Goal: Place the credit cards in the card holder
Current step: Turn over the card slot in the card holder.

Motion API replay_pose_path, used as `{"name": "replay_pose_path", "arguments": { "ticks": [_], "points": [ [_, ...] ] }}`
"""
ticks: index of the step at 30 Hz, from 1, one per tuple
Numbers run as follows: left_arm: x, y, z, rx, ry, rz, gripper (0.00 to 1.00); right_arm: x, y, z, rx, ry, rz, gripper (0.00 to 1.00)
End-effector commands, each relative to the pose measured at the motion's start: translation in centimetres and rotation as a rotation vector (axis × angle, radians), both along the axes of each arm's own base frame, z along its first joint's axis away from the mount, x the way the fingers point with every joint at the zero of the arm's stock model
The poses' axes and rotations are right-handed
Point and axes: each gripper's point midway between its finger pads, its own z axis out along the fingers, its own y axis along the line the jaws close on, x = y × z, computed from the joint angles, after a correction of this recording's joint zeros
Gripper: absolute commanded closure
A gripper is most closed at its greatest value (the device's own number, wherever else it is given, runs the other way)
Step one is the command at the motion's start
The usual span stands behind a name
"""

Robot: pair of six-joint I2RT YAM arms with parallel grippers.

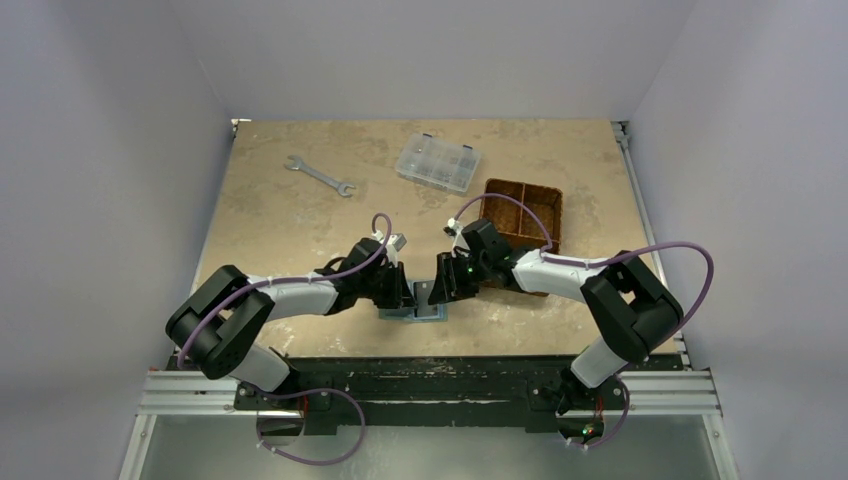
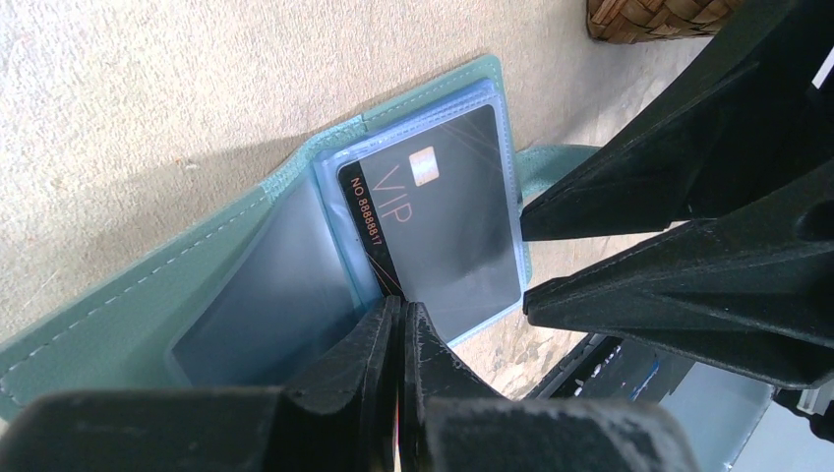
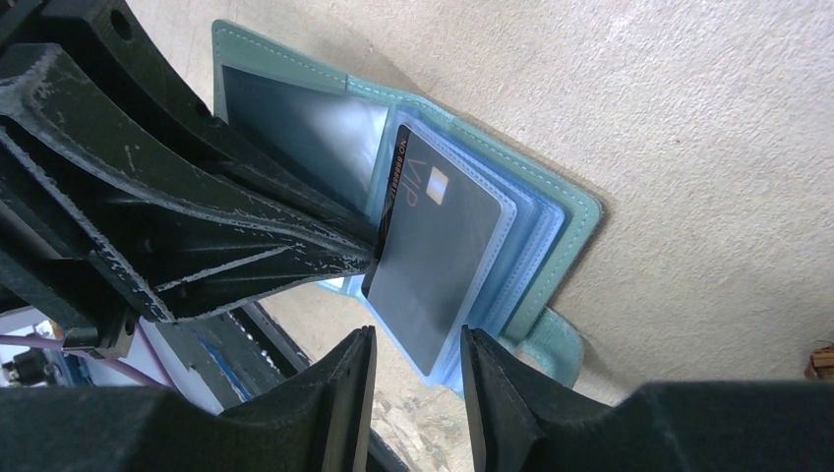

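The card holder [image 1: 425, 312] lies open near the table's front edge, its green cover [image 2: 148, 285] spread and its pale blue clear pockets [image 3: 536, 236] fanned. A dark credit card [image 2: 443, 226] marked VIP sits partly in the top pocket. My left gripper [image 2: 401, 310] is shut on that card's long printed edge, and its tip [image 3: 374, 258] also shows in the right wrist view. My right gripper [image 3: 418, 339] is open just off the card's [image 3: 443, 246] lower corner, without touching it. Both grippers [image 1: 405, 292] [image 1: 438, 285] meet over the holder.
A brown woven basket [image 1: 525, 200] stands just behind the right arm, and its corner [image 2: 649, 20] shows in the left wrist view. A clear compartment box [image 1: 437, 162] and a wrench [image 1: 320, 175] lie farther back. The table's front edge and the black rail [image 1: 440, 375] run right below the holder.
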Motion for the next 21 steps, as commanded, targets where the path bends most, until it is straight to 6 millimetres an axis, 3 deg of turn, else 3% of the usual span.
{"name": "replay_pose_path", "arguments": {
  "ticks": [1,14,21],
  "points": [
    [-0.8,1.4,-2.0,0.069,0.024,0.012,1.00,0.1,-0.6,-0.3,-0.024,-0.016,-0.008,0.56],
    [-0.9,1.2,-1.6,0.047,0.022,0.014,1.00,-0.2,1.3,1.2,0.095,0.001,0.020,0.57],
    [-0.4,0.5,0.3,-0.002,-0.007,0.011,1.00,-0.8,2.6,2.9,0.195,0.017,0.047,0.58]
  ]
}}
